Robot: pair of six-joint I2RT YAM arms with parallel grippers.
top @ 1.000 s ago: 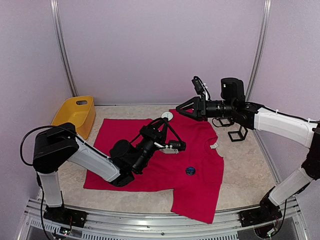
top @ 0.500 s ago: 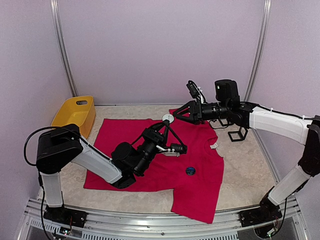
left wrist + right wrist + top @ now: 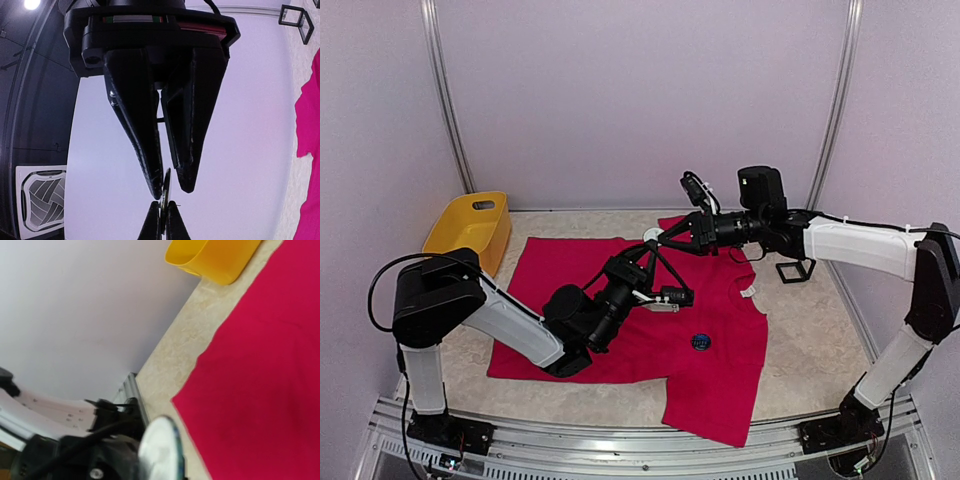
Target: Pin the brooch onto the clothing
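Note:
The crimson-pink T-shirt [image 3: 620,300] lies spread flat on the table; it also shows in the right wrist view [image 3: 270,365]. My left gripper [image 3: 654,240] is raised above the shirt's body and shut on a small round white-backed brooch [image 3: 653,235]. The left wrist view shows the brooch [image 3: 167,182] edge-on above my left gripper [image 3: 163,207]. My right gripper [image 3: 667,241] is open, and its fingers [image 3: 142,145] straddle the brooch's free edge. In the right wrist view the brooch [image 3: 160,450] fills the lower middle. A second, dark blue round brooch [image 3: 701,341] lies on the shirt.
A yellow plastic tub [image 3: 470,230] stands at the back left, also in the right wrist view [image 3: 215,255]. A small black wire frame [image 3: 795,268] stands right of the shirt. Pale walls close in the back and sides.
My right gripper has moved left and closed in on the brooch until its open fingers straddle it. My left gripper has stayed almost still, holding the brooch.

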